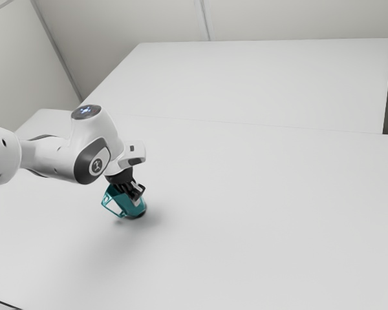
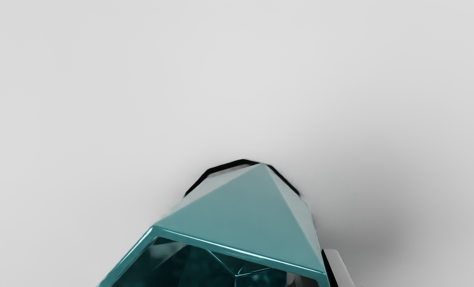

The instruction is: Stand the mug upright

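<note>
Mug (image 2: 240,215), lower centre of the wrist view: smooth flat facets, glossy; bright highlights along rim, glassy look inside. Arm (image 1: 52,158), at the exterior view's left: smooth shell, plastic in look, soft sheen. Table (image 1: 258,213), centre of that view: smooth, matt.
</note>
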Tool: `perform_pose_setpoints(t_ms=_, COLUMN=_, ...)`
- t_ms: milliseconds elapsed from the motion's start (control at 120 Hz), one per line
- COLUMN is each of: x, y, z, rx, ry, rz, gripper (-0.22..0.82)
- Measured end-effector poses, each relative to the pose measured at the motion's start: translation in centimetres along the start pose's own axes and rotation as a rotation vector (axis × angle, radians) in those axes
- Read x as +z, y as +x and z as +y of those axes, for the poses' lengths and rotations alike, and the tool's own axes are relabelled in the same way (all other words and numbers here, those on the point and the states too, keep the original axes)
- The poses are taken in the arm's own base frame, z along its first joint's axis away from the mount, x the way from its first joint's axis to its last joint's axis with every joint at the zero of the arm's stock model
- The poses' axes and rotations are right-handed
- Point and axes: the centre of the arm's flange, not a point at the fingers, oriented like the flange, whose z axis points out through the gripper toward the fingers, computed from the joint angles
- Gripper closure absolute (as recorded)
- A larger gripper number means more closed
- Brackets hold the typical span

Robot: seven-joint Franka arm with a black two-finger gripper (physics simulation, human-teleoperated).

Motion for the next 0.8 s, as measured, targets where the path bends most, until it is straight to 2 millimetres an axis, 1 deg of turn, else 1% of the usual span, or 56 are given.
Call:
perform_pose_setpoints(t_ms=67, x=0.08, y=0.01, z=0.0, rx=-0.005, ry=0.0, rz=0.0, gripper=0.78)
perform_pose_setpoints(t_ms=117, x=0.1, y=0.02, z=0.03, rx=-0.008, ry=-0.001, rz=0.0, gripper=0.76)
perform_pose_setpoints(t_ms=550, x=-0.05, y=0.08, z=0.1, rx=-0.011, ry=-0.01, rz=-0.001, gripper=0.39)
perform_pose_setpoints(t_ms=658, x=-0.07, y=0.07, z=0.08, rx=-0.01, ry=-0.01, rz=-0.001, gripper=0.32)
perform_pose_setpoints(t_ms=800, x=-0.28, y=0.16, z=0.05, rx=-0.007, ry=-0.007, rz=0.002, gripper=0.27)
